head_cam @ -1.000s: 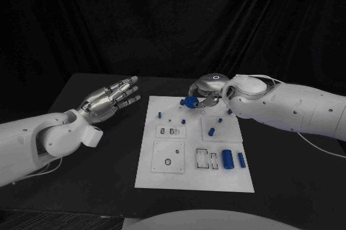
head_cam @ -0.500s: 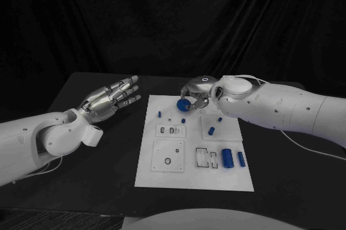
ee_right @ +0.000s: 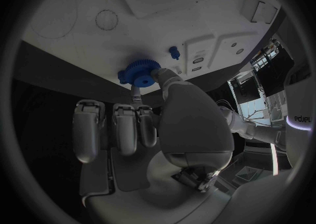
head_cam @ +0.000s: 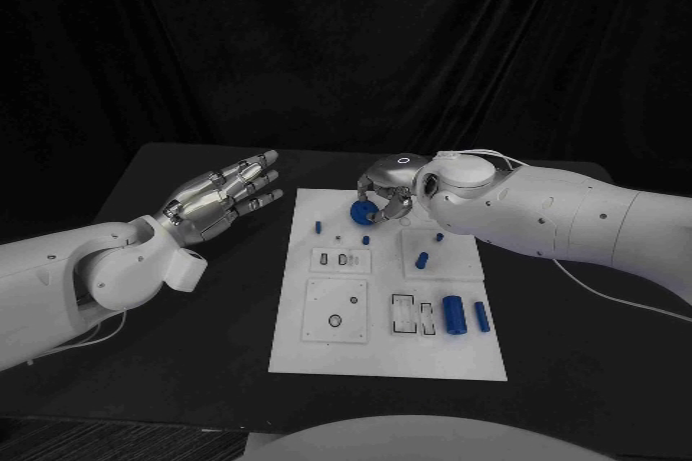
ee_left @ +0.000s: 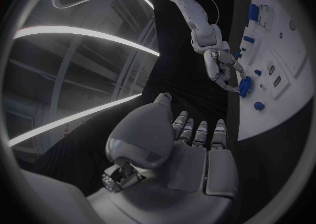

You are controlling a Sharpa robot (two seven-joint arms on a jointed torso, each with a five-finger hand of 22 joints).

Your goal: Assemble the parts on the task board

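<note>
Right hand (head_cam: 387, 193) pinches a blue gear (head_cam: 362, 212) between thumb and a finger, over the far end of the board (head_cam: 378, 366), left of centre. Wrist view shows the gear (ee_right: 138, 71) toothed, held by its edge just above the white plate, other fingers curled below and clear of it. Left hand (head_cam: 224, 196) hovers over the surface left of the board, fingers apart, holding nothing. Main risk, as I read it: the pinch is on the rim only, so the gear could rotate or slip out if it catches a peg off-axis during lowering; tilt would jam it instead of seating. A small blue peg (ee_right: 174, 51) stands just beside the gear, so a sideways drift could knock it. Can't tell which post the gear is meant for. Containers: no bins; the board has recessed panels. Near-right slots are empty, a blue cylinder (head_cam: 453, 316) and a slimmer blue bar (head_cam: 482, 318) to the right of them; mid-right panel has a short blue piece (head_cam: 423, 261) standing in it.
</note>
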